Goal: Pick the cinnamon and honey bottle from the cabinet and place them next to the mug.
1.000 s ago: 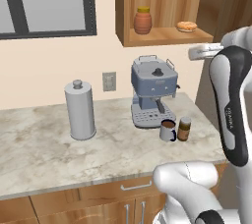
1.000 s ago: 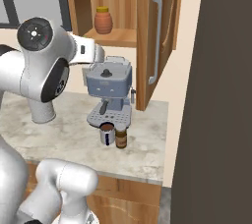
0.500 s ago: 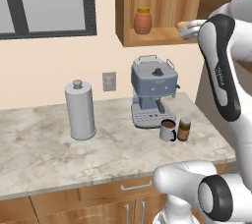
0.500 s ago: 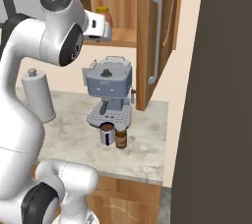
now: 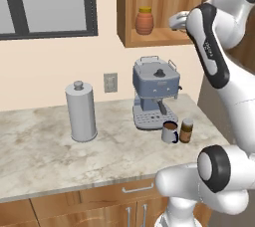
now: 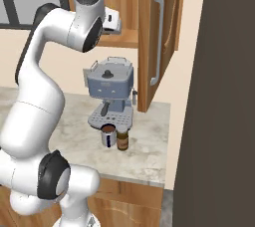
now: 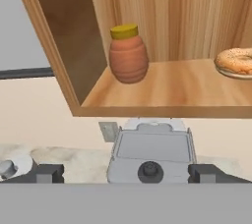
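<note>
The honey bottle (image 7: 128, 53), a squat orange jar with a yellow lid, stands on the left of the cabinet shelf (image 7: 162, 90), also visible as the honey bottle (image 5: 144, 20) in the cabinet (image 5: 159, 39). My gripper (image 7: 128, 174) is open and empty, level with the shelf's front edge, a short way in front of the jar. Its hand shows at the gripper (image 5: 175, 21) and the gripper (image 6: 112, 22). On the counter the cinnamon (image 5: 187, 130) stands right beside the mug (image 5: 169, 132), in front of the coffee machine; from the right they are the cinnamon (image 6: 122, 137) and the mug (image 6: 108, 135).
A bagel on a plate (image 7: 236, 62) lies on the shelf's right side. The grey coffee machine (image 5: 155, 91) sits under the cabinet, and a tall grey canister (image 5: 81, 111) stands to its left. The open cabinet door (image 6: 159, 37) hangs at the right.
The arm has swung up and left, from beside the cabinet's right edge to its open front. The hand now faces the honey bottle; the fingers stay open.
</note>
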